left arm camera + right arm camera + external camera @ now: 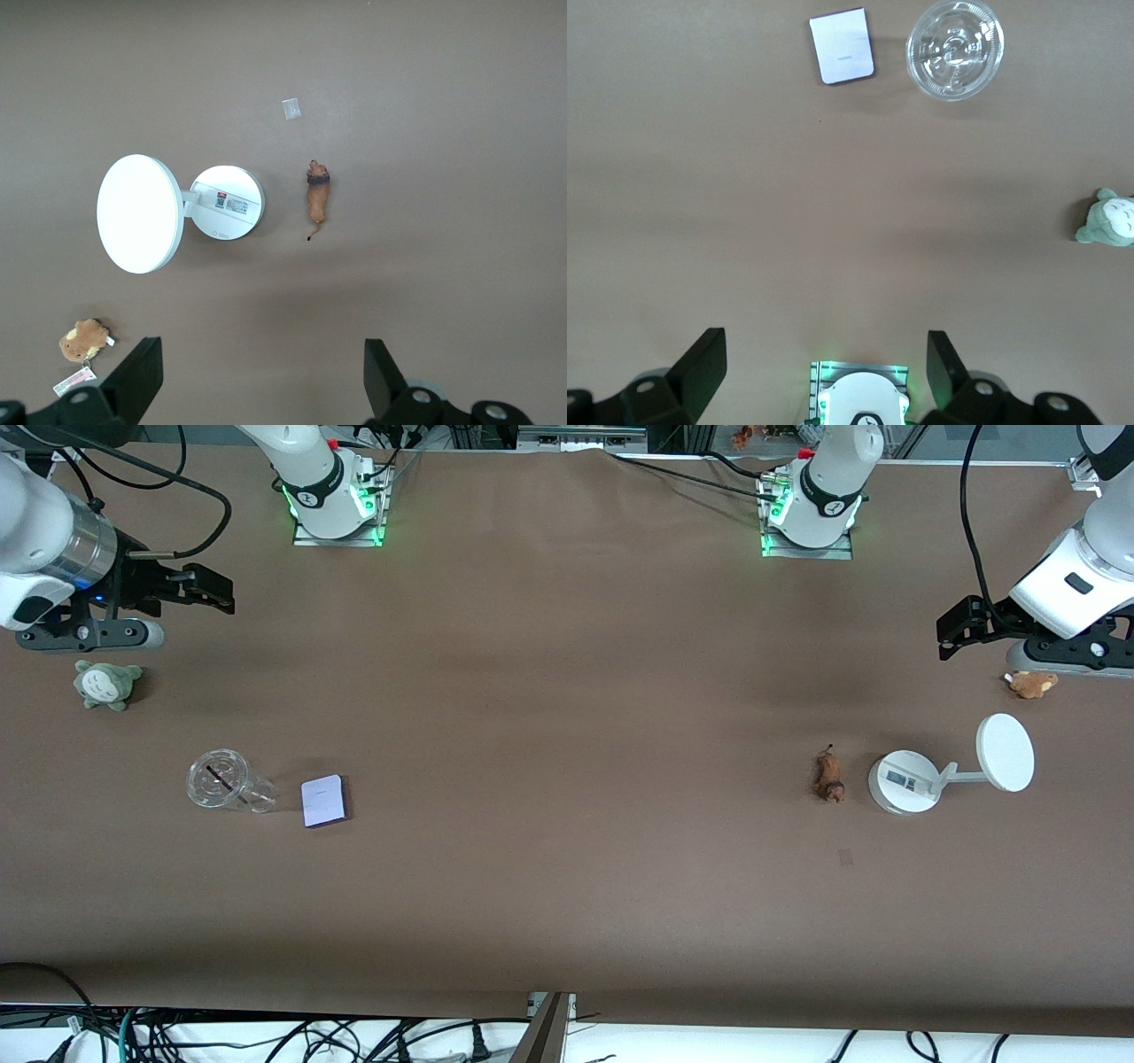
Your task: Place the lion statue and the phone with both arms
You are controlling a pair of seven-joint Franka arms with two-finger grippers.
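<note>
The lion statue lies on the brown table toward the left arm's end, beside the white stand; it also shows in the left wrist view. The phone lies flat toward the right arm's end, beside a clear cup; it also shows in the right wrist view. My left gripper is open and empty, high over the table at the left arm's end. My right gripper is open and empty, high over the right arm's end.
A white round-based stand with a disc stands beside the lion. A fuzzy brown plush with a tag lies under the left arm. A clear plastic cup lies beside the phone. A grey-green plush sits under the right arm.
</note>
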